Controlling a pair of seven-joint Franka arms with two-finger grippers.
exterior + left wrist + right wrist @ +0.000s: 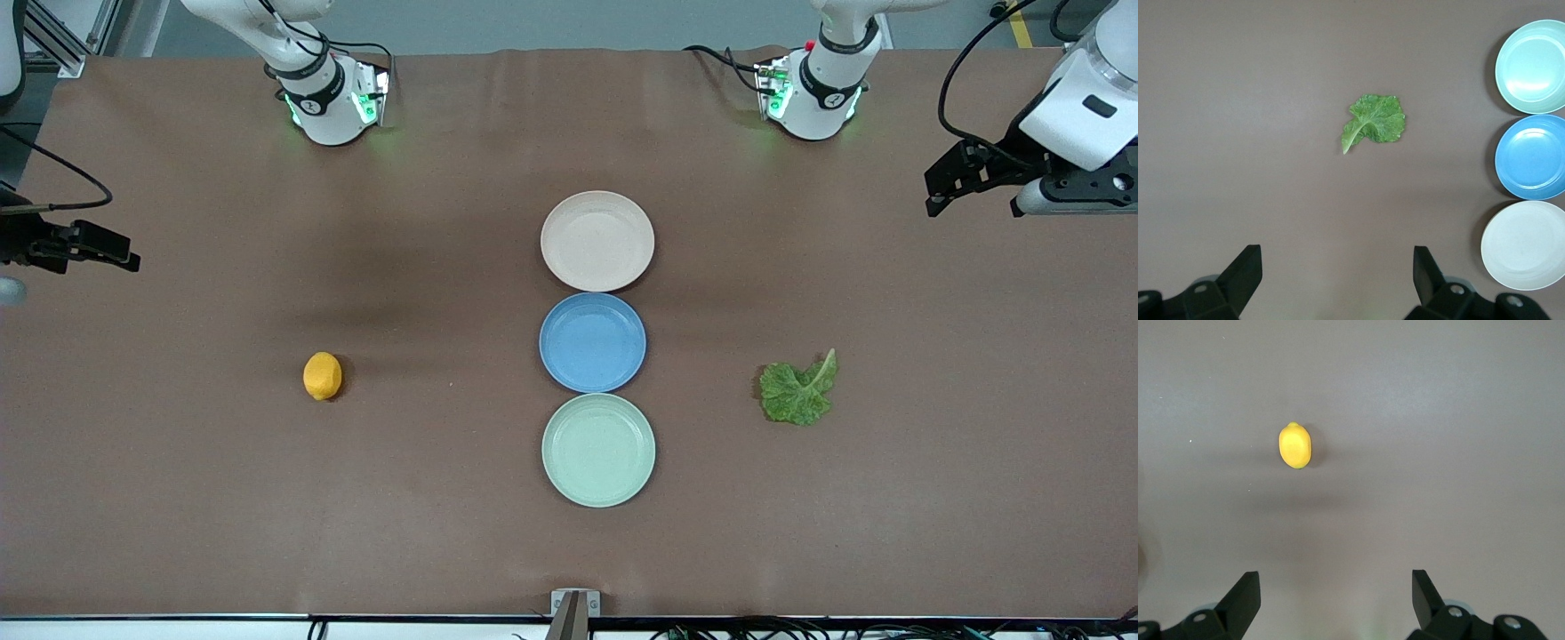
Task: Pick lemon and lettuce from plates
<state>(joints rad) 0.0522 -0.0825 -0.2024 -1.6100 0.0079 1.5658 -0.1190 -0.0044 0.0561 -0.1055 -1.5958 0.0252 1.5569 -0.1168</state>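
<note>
The lemon (322, 376) lies on the bare table toward the right arm's end, on no plate; it also shows in the right wrist view (1295, 445). The lettuce (798, 391) lies flat on the table toward the left arm's end, also in the left wrist view (1373, 122). The beige-pink plate (597, 241) and the mint green plate (598, 450) are both empty. My left gripper (973, 200) is open and empty, high over the table's left-arm end (1337, 267). My right gripper (107, 253) is open and empty, high over the right-arm end (1336, 587).
An empty blue plate (592, 342) sits between the two other plates, touching both, in a row down the table's middle. The arm bases (329, 98) (813, 89) stand farthest from the front camera. A small bracket (574, 604) sits at the nearest table edge.
</note>
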